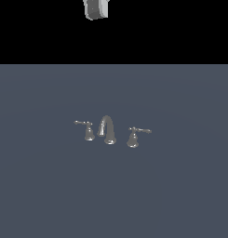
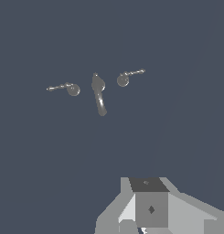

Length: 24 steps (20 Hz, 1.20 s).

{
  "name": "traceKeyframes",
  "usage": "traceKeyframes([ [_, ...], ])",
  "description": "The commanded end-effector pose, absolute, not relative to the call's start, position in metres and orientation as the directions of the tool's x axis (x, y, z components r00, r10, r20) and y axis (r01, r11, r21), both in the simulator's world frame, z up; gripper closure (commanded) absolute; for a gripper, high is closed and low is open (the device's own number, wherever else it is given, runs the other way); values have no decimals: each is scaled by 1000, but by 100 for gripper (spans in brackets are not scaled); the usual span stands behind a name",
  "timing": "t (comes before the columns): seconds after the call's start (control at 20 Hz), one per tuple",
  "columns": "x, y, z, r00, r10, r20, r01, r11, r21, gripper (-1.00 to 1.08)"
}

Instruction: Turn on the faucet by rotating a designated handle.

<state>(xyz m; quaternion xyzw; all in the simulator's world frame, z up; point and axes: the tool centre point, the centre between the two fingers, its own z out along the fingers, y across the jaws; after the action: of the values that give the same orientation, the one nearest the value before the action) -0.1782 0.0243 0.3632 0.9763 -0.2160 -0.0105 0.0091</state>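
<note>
1. The faucet (image 1: 107,130) stands on the flat grey desk (image 1: 180,195) as three small chrome pieces: an arched spout (image 1: 107,129) in the middle and a lever handle on either side.
2. The handle (image 1: 134,135) with its thin lever pointing to the exterior view's right sits just beside the spout; its twin handle (image 1: 87,129) sits on the spout's other side, lever pointing the opposite way.
3. The hand (image 2: 143,226) hangs high above the desk, well apart from all three pieces and touching none.
4. From the wrist view, the faucet set lies far below and ahead of the hand, seen from above.
5. The hand holds nothing; how far its fingers are parted cannot be told, since they show only at the pictures' edges.
</note>
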Motion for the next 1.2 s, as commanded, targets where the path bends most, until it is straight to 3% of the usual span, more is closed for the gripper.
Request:
traceKeyframes([
  [0.0,-167,24,348,875,-483,-15,-483,-875,21,108],
  [1.15,-67,-13,217,436,-900,-7,-900,-436,11,108],
])
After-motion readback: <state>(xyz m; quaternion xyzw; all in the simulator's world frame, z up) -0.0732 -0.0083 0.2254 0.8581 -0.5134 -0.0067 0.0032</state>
